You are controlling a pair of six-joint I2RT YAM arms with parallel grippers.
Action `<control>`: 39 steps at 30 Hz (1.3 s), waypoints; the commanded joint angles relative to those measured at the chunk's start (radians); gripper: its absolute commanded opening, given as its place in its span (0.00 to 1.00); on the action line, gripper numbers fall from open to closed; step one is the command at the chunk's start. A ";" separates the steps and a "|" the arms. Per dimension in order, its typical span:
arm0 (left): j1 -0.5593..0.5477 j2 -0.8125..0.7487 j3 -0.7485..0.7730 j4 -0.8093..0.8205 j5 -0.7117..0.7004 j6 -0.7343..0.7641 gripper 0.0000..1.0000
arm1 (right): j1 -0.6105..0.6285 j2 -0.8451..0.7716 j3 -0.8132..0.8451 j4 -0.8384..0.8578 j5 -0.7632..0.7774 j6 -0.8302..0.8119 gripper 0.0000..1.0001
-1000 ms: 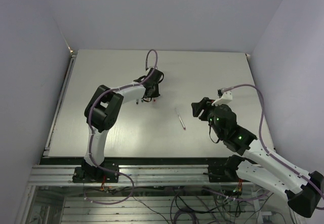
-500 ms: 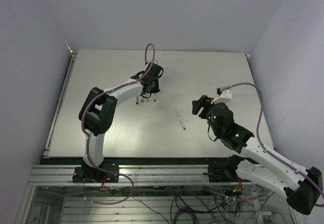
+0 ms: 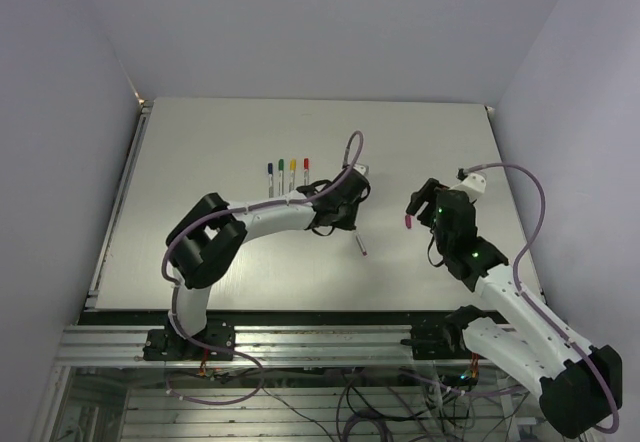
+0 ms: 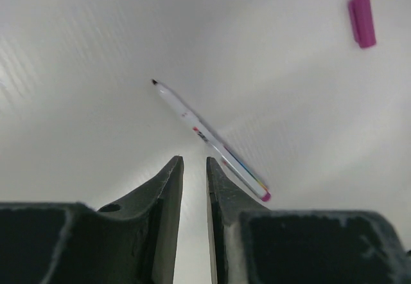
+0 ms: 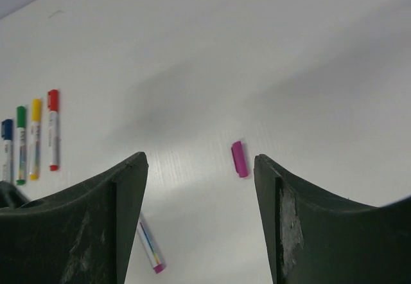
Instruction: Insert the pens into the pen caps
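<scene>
**On the counter: four pens capped, one pen and one cap loose**

Toward the far left of the counter (image 3: 180, 152), four capped pens (image 3: 287, 174) lie side by side in a row. Their caps point to the far edge and run dark blue, green, yellow and red from left to right.

1. The fifth pen (image 4: 205, 136) is uncapped. It lies slanted, to the right of the row and nearer than it, with a dark tip at one end and a magenta end at the other.
2. The magenta cap (image 5: 239, 159) lies flat on the counter to the right of the fifth pen, apart from it and not touching.
3. The left fingers (image 3: 347, 207) hang over the counter just on the far side of the fifth pen. They are drawn almost together, with only a thin slit between them, and grasp nothing.
4. The right fingers (image 3: 420, 200) are spread wide and released, and hold nothing. Seen from the right wrist, the magenta cap shows in the gap between them, down on the counter.
</scene>
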 commanded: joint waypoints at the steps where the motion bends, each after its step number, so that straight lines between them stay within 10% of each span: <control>1: -0.035 -0.046 0.022 -0.011 0.007 -0.027 0.31 | -0.061 0.006 -0.040 0.017 -0.087 0.011 0.67; 12: -0.078 0.059 0.126 -0.113 -0.053 -0.122 0.33 | -0.081 -0.033 -0.112 0.084 -0.167 0.033 0.67; 13: -0.079 0.068 0.134 -0.119 -0.057 -0.130 0.44 | -0.081 -0.036 -0.114 0.084 -0.172 0.029 0.67; 14: -0.080 0.075 0.138 -0.116 -0.045 -0.137 0.95 | -0.081 -0.038 -0.114 0.083 -0.175 0.026 0.67; 15: -0.080 0.078 0.141 -0.111 -0.034 -0.145 0.97 | -0.082 -0.041 -0.116 0.083 -0.178 0.023 0.68; 39: -0.108 0.214 0.220 -0.208 -0.126 -0.223 0.98 | -0.090 -0.077 -0.172 0.124 -0.209 0.032 0.68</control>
